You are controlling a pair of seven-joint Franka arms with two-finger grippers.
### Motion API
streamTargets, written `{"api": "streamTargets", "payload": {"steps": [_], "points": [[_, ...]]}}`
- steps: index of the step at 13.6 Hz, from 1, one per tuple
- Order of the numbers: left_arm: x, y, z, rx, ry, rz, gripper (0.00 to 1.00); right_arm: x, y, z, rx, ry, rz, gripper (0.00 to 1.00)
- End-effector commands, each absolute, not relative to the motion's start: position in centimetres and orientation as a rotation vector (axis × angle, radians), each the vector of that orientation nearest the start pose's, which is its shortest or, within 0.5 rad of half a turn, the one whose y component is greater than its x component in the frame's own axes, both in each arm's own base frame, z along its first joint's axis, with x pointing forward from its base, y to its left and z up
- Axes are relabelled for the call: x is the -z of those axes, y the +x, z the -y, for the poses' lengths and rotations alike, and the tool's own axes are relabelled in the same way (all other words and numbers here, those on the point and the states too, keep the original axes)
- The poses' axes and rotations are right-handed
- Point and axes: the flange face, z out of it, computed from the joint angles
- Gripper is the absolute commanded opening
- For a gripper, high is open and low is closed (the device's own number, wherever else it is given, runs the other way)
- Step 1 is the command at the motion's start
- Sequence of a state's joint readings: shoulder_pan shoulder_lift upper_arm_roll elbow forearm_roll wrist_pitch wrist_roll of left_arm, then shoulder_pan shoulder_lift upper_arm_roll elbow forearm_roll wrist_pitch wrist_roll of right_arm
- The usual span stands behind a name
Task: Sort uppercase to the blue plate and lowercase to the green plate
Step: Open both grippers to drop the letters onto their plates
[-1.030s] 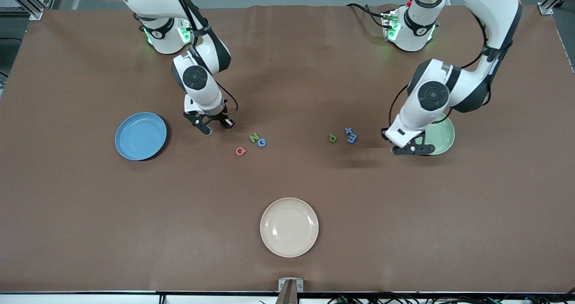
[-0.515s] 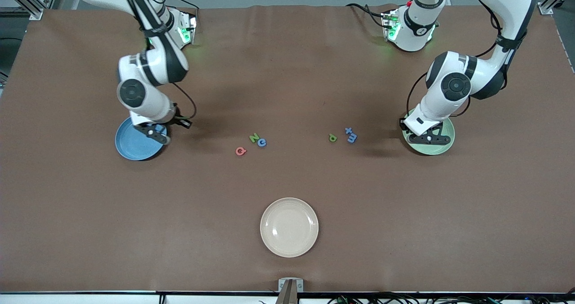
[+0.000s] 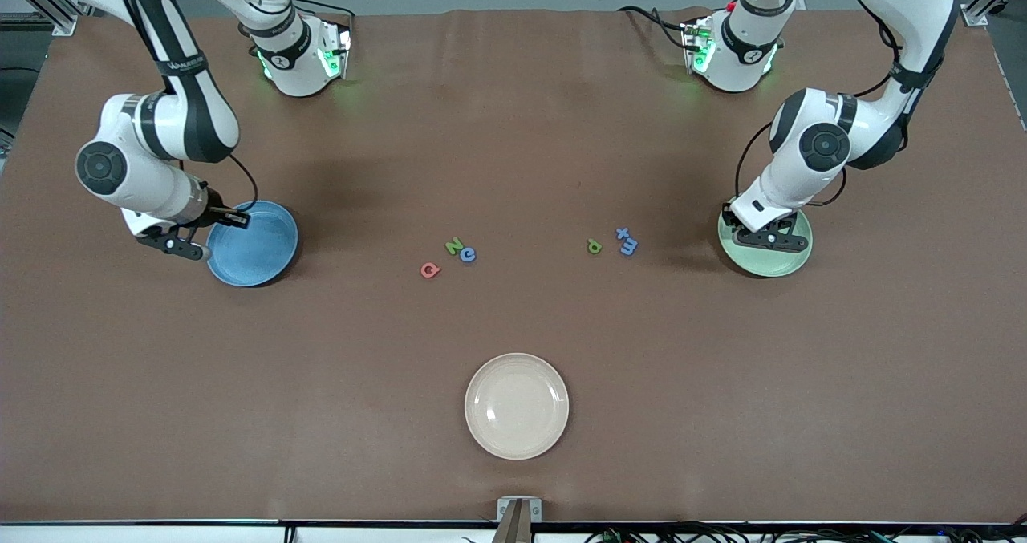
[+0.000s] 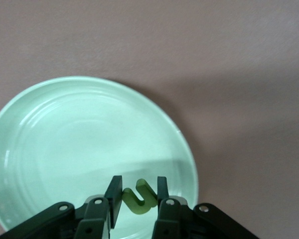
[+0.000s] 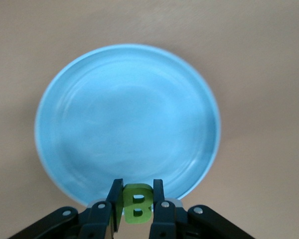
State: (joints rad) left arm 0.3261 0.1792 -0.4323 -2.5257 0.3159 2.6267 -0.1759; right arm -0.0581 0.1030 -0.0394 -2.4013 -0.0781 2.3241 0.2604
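My right gripper (image 3: pixel 189 248) is shut on the green B (image 5: pixel 136 203) and holds it over the outer rim of the blue plate (image 3: pixel 258 248), which also shows in the right wrist view (image 5: pixel 124 114). My left gripper (image 3: pixel 768 238) is shut on the green u (image 4: pixel 139 198) and holds it over the green plate (image 3: pixel 785 261), which also shows in the left wrist view (image 4: pixel 65 144). The pink Q (image 3: pixel 430 269), green N (image 3: pixel 454 245) and blue C (image 3: pixel 468 254) lie together mid-table. The green p (image 3: pixel 594 246), blue t (image 3: pixel 623 233) and blue m (image 3: pixel 630 245) lie nearer the green plate.
A cream-white plate (image 3: pixel 517 405) sits nearer the front camera than the letters, at mid-table. Both robot bases stand along the table's top edge. Brown tabletop surrounds the plates and letters.
My right gripper has swung with the B from beside the mid-table letters to the blue plate's outer rim. My left gripper has moved with the u from the green plate's edge to over the plate.
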Motion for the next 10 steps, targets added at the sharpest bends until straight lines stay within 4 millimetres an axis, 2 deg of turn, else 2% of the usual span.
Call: {"api": "streamTargets", "payload": {"steps": [1, 2, 3, 4, 5, 6, 8, 9, 10], "points": [[-20.6, 44.4, 4.9, -0.049, -3.020, -0.372, 0.21, -25.3, 47.3, 5.5, -0.241, -3.183, -0.458, 0.07], [-20.4, 44.4, 5.0, -0.048, -3.024, -0.373, 0.21, -25.3, 47.4, 5.8, -0.226, -3.181, -0.472, 0.26], [-20.4, 44.4, 5.0, -0.048, -3.025, -0.374, 0.22, -25.2, 47.4, 6.0, -0.226, -3.179, -0.484, 0.82], [-20.4, 44.4, 5.0, -0.046, -3.025, -0.376, 0.24, -25.2, 47.4, 5.8, -0.232, -3.177, -0.498, 1.00], [-20.3, 44.3, 5.0, -0.050, -3.025, -0.374, 0.30, -25.1, 47.4, 5.7, -0.232, -3.171, -0.520, 1.00], [-20.3, 44.3, 5.0, -0.050, -3.024, -0.376, 0.43, -25.0, 47.4, 5.4, -0.234, -3.165, -0.571, 1.00], [-20.5, 44.3, 5.2, -0.045, -3.022, -0.385, 0.80, -25.0, 47.6, 3.3, -0.226, -3.164, -0.622, 1.00], [-20.6, 44.4, 5.6, -0.040, -3.021, -0.396, 0.90, -25.0, 47.8, 2.4, -0.214, -3.159, -0.673, 1.00], [-20.9, 44.5, 6.5, -0.029, -3.020, -0.415, 0.94, -25.1, 47.9, 1.0, -0.203, -3.152, -0.724, 1.00]]}}
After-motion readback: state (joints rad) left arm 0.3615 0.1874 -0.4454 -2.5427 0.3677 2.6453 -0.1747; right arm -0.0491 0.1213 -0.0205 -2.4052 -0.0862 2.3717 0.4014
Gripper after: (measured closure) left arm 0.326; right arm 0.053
